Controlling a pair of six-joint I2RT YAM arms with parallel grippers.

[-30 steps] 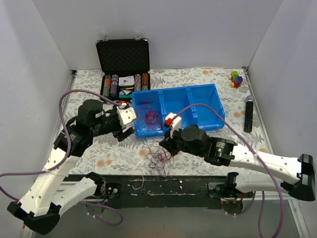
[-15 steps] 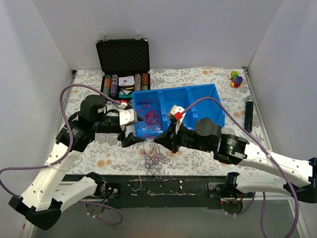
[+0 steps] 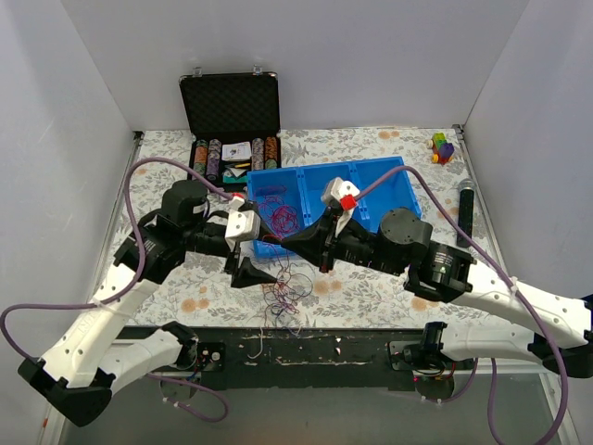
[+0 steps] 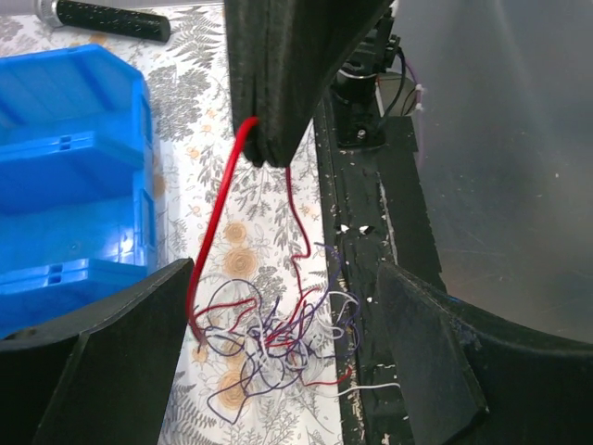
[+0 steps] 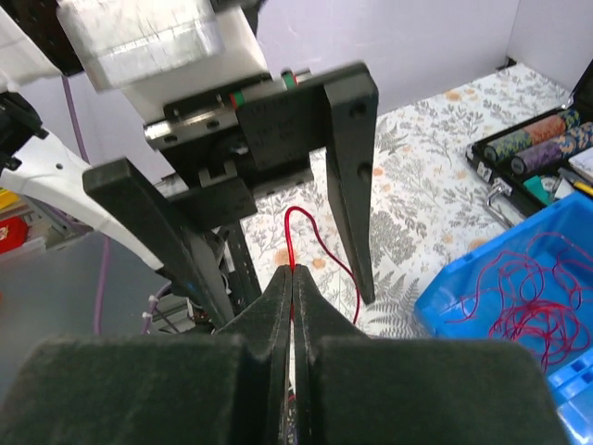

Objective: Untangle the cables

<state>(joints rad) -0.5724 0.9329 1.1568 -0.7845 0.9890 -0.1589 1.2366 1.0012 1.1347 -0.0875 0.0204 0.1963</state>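
Left gripper (image 4: 283,287): jaws were spread wide, holding nothing, hung over the heap | cables (image 3: 287,289): red, purple and white knot lay on the table (image 3: 389,283) just in front of the blue bin (image 3: 380,176) | right gripper (image 5: 292,276): jaws were pinched tight on a red strand (image 4: 215,218) rising from the knot.
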